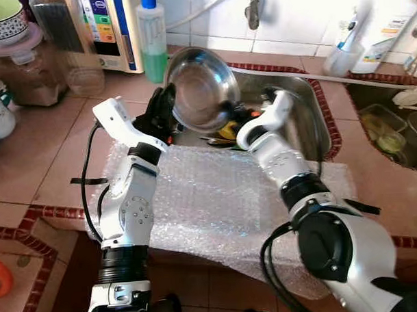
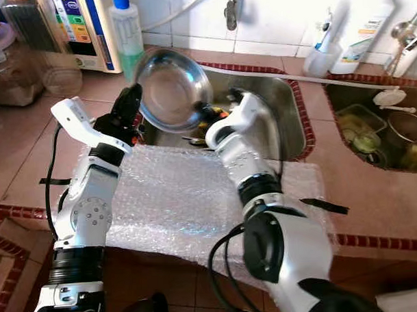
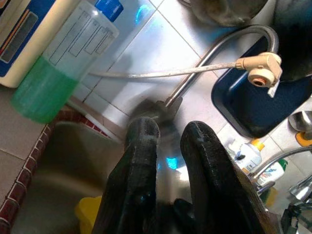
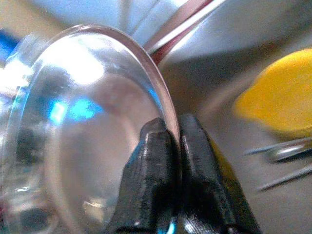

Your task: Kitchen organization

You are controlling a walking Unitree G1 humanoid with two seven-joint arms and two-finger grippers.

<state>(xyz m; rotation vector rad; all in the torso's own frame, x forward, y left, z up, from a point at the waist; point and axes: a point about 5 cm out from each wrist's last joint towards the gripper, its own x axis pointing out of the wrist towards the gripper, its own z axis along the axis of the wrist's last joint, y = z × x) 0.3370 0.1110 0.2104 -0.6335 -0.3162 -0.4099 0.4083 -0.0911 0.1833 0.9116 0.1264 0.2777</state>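
Observation:
A steel bowl (image 1: 203, 88) is held tilted on edge above the left end of the sink (image 1: 316, 125). My left gripper (image 1: 164, 108) is at the bowl's left rim, and in the left wrist view its fingers (image 3: 141, 161) stand close together around the shiny metal. My right gripper (image 4: 178, 131) is shut on the bowl's lower right rim (image 4: 161, 92), one finger inside and one outside. Under the bowl, the sink holds a yellow item (image 4: 278, 92) and some cutlery (image 4: 287, 151).
A sheet of bubble wrap (image 1: 210, 190) covers the tiled counter in front of the sink. A green soap bottle (image 1: 152, 41) and a water purifier (image 1: 111, 29) stand at the back left, jars (image 1: 20, 67) further left. A second basin (image 1: 386, 133) with dishes lies on the right.

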